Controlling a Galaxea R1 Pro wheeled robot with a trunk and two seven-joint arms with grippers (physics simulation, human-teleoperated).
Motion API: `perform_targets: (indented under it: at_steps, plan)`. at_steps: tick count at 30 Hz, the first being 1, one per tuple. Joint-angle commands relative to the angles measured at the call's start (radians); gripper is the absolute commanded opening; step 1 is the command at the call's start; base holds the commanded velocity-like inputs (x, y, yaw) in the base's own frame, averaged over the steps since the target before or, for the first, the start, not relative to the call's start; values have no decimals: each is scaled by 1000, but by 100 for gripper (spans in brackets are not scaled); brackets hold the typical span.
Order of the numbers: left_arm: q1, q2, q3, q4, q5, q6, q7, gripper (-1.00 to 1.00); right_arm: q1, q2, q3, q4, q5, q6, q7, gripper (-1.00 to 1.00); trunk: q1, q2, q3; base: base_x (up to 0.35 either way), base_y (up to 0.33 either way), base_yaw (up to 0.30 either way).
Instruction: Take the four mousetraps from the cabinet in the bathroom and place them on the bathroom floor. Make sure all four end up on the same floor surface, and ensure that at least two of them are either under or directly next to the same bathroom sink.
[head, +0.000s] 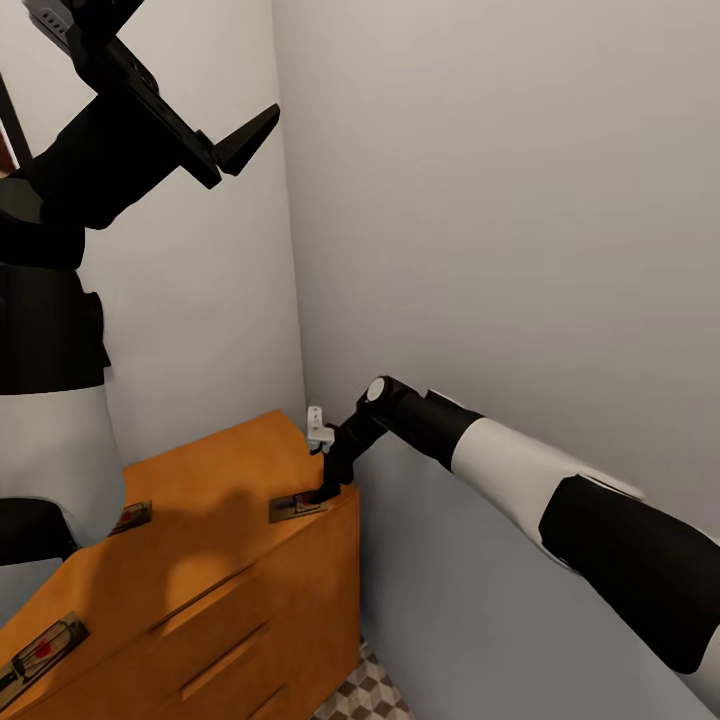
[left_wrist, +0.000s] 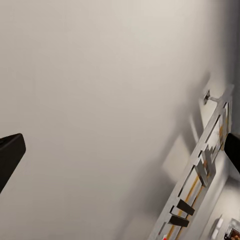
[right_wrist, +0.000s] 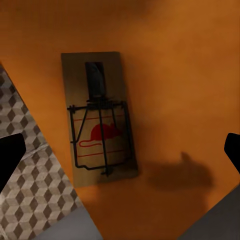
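Three mousetraps lie on top of the orange-brown cabinet (head: 230, 480): one (head: 297, 507) at its right corner by the wall, one (head: 130, 517) partly behind my left arm, one (head: 40, 648) near the front left edge. My right gripper (head: 325, 490) hovers just above the corner mousetrap (right_wrist: 100, 130), open, its fingertips (right_wrist: 10, 155) spread wide to either side of the trap and not touching it. My left gripper (head: 225, 145) is raised high against the wall, open and empty; its fingertips (left_wrist: 10, 152) face the bare wall.
Two grey walls meet in a corner right behind the cabinet. A small white fitting (head: 318, 428) sticks out of my right wrist. Cube-patterned bathroom floor (head: 365, 695) shows below the cabinet's right end (right_wrist: 30, 200). A metal wall rack (left_wrist: 200, 175) hangs by the left gripper.
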Motion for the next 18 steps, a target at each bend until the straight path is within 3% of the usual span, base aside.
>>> perform_targets:
  at_steps: [1, 18]
  plan:
    - [-1, 1, -1, 0, 11, 0, 9, 100, -1, 0, 5, 0, -11, 10, 0, 100, 0, -1, -1, 0, 0, 0]
    - [-1, 1, -1, 0, 11, 0, 9, 100, 28, 0, 5, 0, -13, 10, -1, 100, 0, -1, -1, 0, 0, 0]
